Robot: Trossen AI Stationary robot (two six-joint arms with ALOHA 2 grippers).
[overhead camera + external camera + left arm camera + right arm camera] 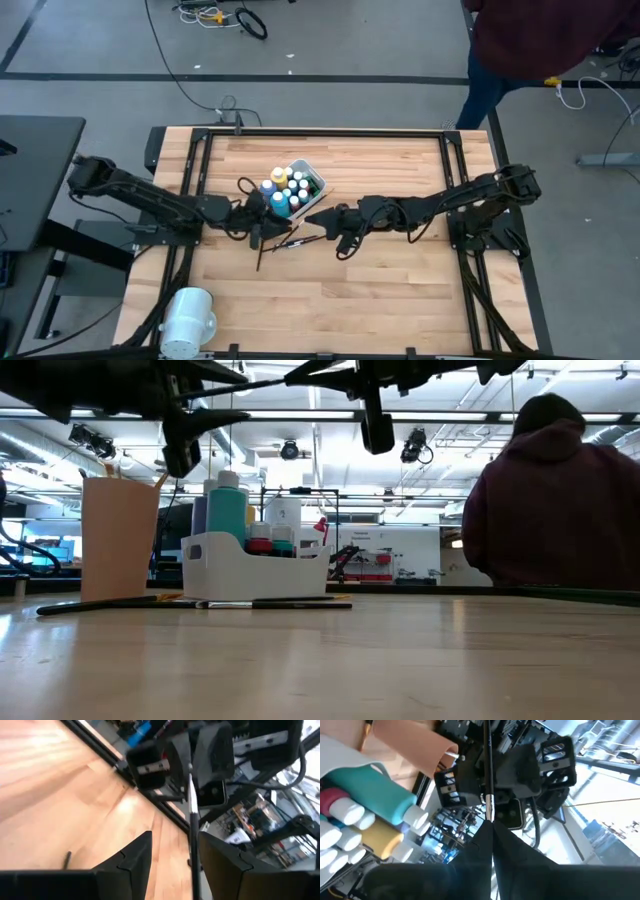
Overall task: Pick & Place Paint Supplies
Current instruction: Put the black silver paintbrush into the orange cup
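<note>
Several paint bottles with white caps stand in the white tub, also in the low view. My right gripper is shut on a thin dark brush held above the table beside the tub. My left gripper is open. The same brush passes between its fingers, close to one of them; whether it touches, I cannot tell. Other brushes lie flat on the table in front of the tub. My right gripper pinches the brush's bristle end between its two fingers, just beyond the silver ferrule. The brush runs on along the fingers toward my left gripper. It is lifted clear of the table.
A large pale cylinder lies at the table's near left corner. A person in a dark red hoodie stands beyond the far right corner. Bare wood lies near and right.
</note>
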